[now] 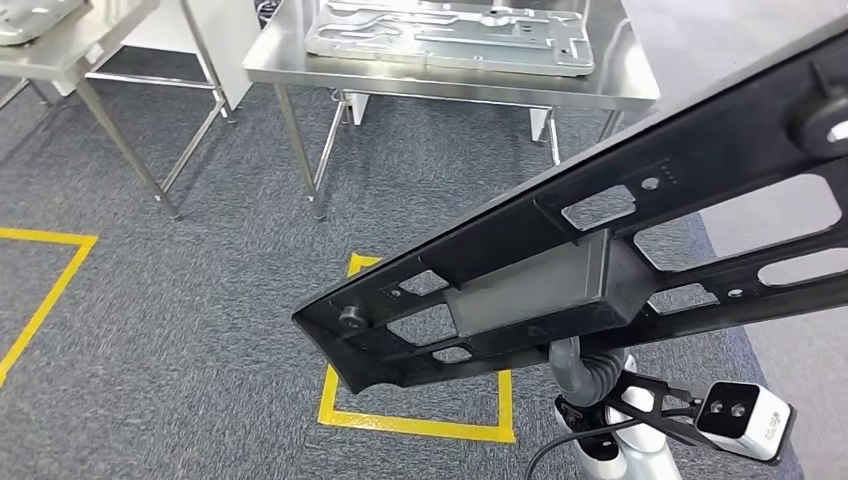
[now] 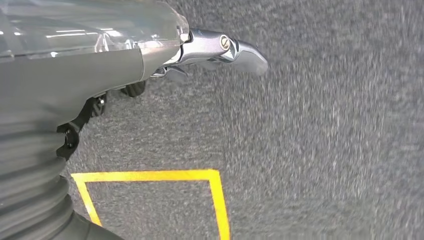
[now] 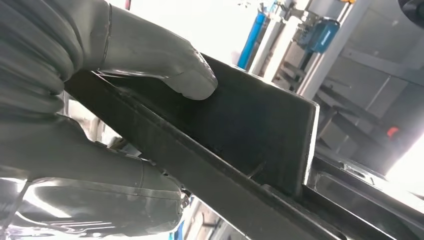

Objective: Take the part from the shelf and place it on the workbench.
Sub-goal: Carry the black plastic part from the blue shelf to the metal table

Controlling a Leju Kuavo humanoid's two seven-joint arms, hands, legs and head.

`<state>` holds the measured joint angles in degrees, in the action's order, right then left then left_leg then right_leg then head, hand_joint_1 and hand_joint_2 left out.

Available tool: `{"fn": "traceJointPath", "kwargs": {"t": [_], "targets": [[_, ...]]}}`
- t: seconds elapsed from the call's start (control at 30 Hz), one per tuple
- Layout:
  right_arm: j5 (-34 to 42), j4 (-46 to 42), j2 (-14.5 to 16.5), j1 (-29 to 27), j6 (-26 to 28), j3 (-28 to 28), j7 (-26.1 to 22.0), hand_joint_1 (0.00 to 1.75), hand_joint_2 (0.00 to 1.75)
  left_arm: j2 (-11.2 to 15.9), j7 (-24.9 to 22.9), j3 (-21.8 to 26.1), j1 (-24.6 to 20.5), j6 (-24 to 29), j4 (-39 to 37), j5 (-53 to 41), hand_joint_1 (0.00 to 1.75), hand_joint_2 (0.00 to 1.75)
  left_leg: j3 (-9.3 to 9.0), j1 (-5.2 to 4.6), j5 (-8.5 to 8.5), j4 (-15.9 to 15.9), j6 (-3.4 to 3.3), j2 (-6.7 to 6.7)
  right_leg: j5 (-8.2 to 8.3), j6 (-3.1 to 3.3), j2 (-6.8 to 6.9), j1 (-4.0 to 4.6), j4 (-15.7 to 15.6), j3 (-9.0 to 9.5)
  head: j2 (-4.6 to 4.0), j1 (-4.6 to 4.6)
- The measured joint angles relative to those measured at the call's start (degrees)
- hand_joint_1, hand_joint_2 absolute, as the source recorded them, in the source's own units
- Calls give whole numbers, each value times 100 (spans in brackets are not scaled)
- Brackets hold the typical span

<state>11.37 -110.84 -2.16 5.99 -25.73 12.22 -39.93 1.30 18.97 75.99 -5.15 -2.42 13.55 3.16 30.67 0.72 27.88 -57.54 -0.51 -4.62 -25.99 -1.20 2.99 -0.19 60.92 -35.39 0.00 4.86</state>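
Your right hand [image 3: 115, 100] has its fingers clamped on the black part [image 1: 600, 270], which hangs tilted above the carpet, well short of the steel desk [image 1: 450, 78]. Your left hand [image 2: 150, 55] holds nothing, fingers apart.

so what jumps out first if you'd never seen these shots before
A long black part with cut-out slots runs slantwise across the head view, above the grey carpet. The right hand grips it, its thumb pressed on the part's boxy block. Beyond, a steel workbench bears a silver metal panel, and a yellow taped square marks the floor before it.
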Motion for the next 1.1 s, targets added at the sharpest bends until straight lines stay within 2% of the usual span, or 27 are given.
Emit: {"fn": "traceJointPath", "kwargs": {"t": [0.03, 0.07, 0.13, 0.2, 0.27, 0.3, 0.33, 0.37, 0.4, 0.47, 0.53, 0.63, 0.7, 0.73, 0.8, 0.83, 0.87, 0.9, 0.93, 0.97, 1.0, 1.03, 1.1], "targets": [[-1, 0, 0, 3, 0, 2, -1, 175, 175, 0, 0, 2, -1, -2, 0, 0, 0, 175, -19, -14, 19, -1, 29, -50, 41, 37, 74, 27, -198, 100, 0, 0], [-1, 0, 0, 5, 0, 4, -1, 175, 175, 0, 0, 3, -3, -6, 0, 0, 0, 175, -36, -27, 37, -1, 59, -104, 33, 68, 88, 51, -269, 126, 0, 0], [3, 0, -1, 0, -1, 7, -1, 175, 175, 1, 0, 5, -19, -15, 0, 1, 0, 175, -72, -27, 75, -2, 118, -192, 46, 126, -54, 43, -288, 127, 0, 0], [5, 2, 2, 4, -2, 12, -1, 175, 175, 1, -1, 7, -30, -34, -1, -2, 0, 175, -18, -8, 233, -202, 176, -13, 67, 190, -180, 7, -329, 152, 0, 1], [-7, 13, 20, 10, 1, 28, -1, 175, 175, 3, -2, 14, -11, -55, -2, -8, 0, 175, 269, 7, 569, -829, 212, 280, 75, 242, -283, -7, -344, 162, 0, 1], [-25, 21, 32, 6, 6, 36, -1, 175, 175, 5, -2, 19, 4, -61, -2, -10, 0, 175, 469, 8, 724, -1218, 222, 351, 73, 258, -335, -3, -341, 161, 0, 2], [-49, 31, 41, -1, 13, 43, -1, 175, 175, 7, -2, 23, 15, -69, -2, -8, 0, 175, 631, 9, 794, -1507, 231, 386, 70, 266, -387, -1, -336, 163, 0, 2], [-76, 37, 45, -6, 21, 45, -1, 175, 175, 8, -2, 26, 22, -75, -2, -6, 0, 175, 716, 10, 751, -1611, 235, 403, 64, 265, -438, 0, -330, 167, 0, 2], [-100, 40, 48, -9, 28, 46, -1, 175, 175, 9, -2, 27, 24, -85, -2, -5, 0, 175, 698, 13, 598, -1490, 234, 407, 56, 259, -482, -1, -321, 175, 0, 2], [-120, 40, 48, -11, 37, 46, -1, 175, 175, 24, -2, 27, 20, -109, -2, -5, 0, 175, 430, 23, 168, -785, 214, 419, 23, 225, -541, -4, -291, 196, 0, 2], [-121, 39, 48, -11, 50, 45, -1, 175, 175, 41, -2, 27, 9, -129, -2, -8, 0, 175, 203, 11, -40, -229, 154, 448, -10, 168, -575, 11, -245, 187, 0, 1], [-121, 30, 48, -22, 82, 38, -1, 175, 175, 44, -2, 27, -2, -145, -2, -7, 0, 175, 165, -6, -56, -104, 38, 456, -17, 76, -591, 18, -237, 162, 0, 1], [-121, -1, 48, -44, 89, 11, -1, 175, 175, 44, -2, 26, -9, -157, -2, -4, 0, 175, 148, 8, -80, -67, -34, 437, -115, 13, -516, 11, -105, 113, 0, 1], [-122, -20, 48, -56, 88, -9, -1, 175, 175, 45, -2, 25, -9, -163, -2, -2, 0, 175, 140, 17, -88, -51, -64, 425, -250, -17, -459, 4, 122, 10, 0, 1], [-123, -44, 47, -90, 84, -51, -1, 175, 175, 47, -2, 25, -7, -167, -2, -1, 0, 175, 137, 14, -80, -49, -97, 403, -595, -63, -373, -14, 848, -352, 0, 0], [-123, -48, 47, -117, 84, -70, -1, 175, 175, 47, -2, 24, -6, -167, -2, -1, 0, 175, 135, 12, -74, -51, -101, 393, -707, -77, -358, -22, 1184, -530, 0, -1], [-123, -50, 46, -144, 83, -90, -1, 175, 175, 46, -2, 22, -5, -167, -2, -1, 0, 175, 129, 11, -66, -52, -101, 386, -712, -84, -352, -28, 1351, -629, 0, -1], [-123, -55, 46, -167, 83, -111, -1, 175, 175, 46, -2, 20, -6, -168, -2, -1, 0, 175, 117, 11, -57, -53, -95, 382, -605, -81, -345, -32, 1301, -620, 0, -1], [-124, -68, 46, -181, 83, -134, -1, 175, 175, 45, -2, 15, -7, -169, -2, -1, 0, 175, 97, 11, -44, -53, -84, 380, -405, -67, -335, -34, 1013, -488, 0, -1], [-125, -86, 46, -189, 83, -157, -1, 175, 175, 45, -2, 10, -9, -171, -2, -1, 0, 175, 74, 10, -27, -52, -69, 379, -192, -42, -315, -31, 597, -291, 0, -1], [-126, -106, 46, -191, 83, -176, -1, 175, 175, 45, -2, 5, -11, -174, -2, -1, 0, 175, 56, 0, -6, -57, -45, 379, -48, -12, -292, -14, 206, -100, 0, -1], [-126, -125, 47, -195, 83, -188, -1, 175, 175, 46, -2, 1, -13, -176, -2, -1, 0, 175, 44, -7, 13, -57, -19, 378, 31, 21, -277, 4, -78, 36, 0, 0], [-127, -145, 46, -207, 83, -203, -1, 175, 175, 49, -2, -5, -15, -178, -2, -1, 0, 175, 29, -19, 44, -49, 45, 366, 6, 78, -281, 43, -236, 107, 0, 1]]}}
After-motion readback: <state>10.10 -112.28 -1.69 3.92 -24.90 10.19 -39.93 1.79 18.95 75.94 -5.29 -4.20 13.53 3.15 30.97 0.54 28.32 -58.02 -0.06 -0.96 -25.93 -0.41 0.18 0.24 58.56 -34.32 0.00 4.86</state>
